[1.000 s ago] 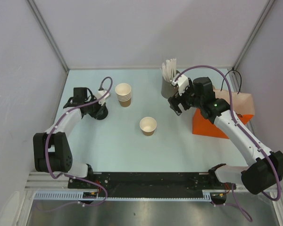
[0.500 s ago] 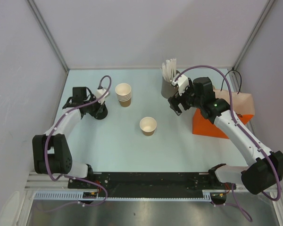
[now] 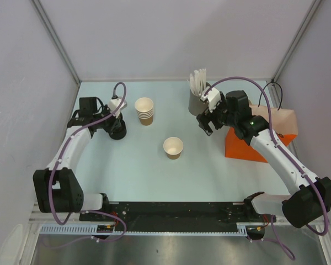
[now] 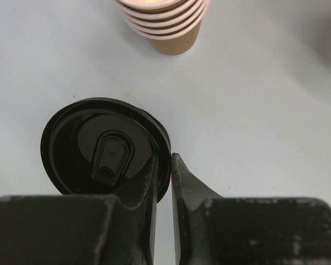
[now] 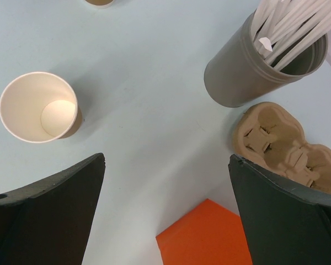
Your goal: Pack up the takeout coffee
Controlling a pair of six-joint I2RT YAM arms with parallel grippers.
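Observation:
My left gripper (image 4: 164,165) is shut on the rim of a black lid (image 4: 105,146), one finger inside it and one outside. This lid is the top one of a stack of lids (image 3: 117,131) at the left of the table. A single tan cup (image 3: 173,147) stands open and lidless at mid-table, also seen in the right wrist view (image 5: 38,107). The takeout coffee, a cup with a lid on it, is not in view. My right gripper (image 3: 206,124) hangs open and empty above the table, to the right of the cup and next to the orange bag (image 3: 248,144).
A stack of lidless tan cups (image 3: 145,110) stands just right of the lids. A grey holder of white sticks (image 5: 259,61) is at the back right, with a brown pulp cup carrier (image 5: 281,143) beside it. Grey walls close the table on three sides.
My left gripper has closed on the lid's rim, and its wrist has risen a little. The right arm has not moved.

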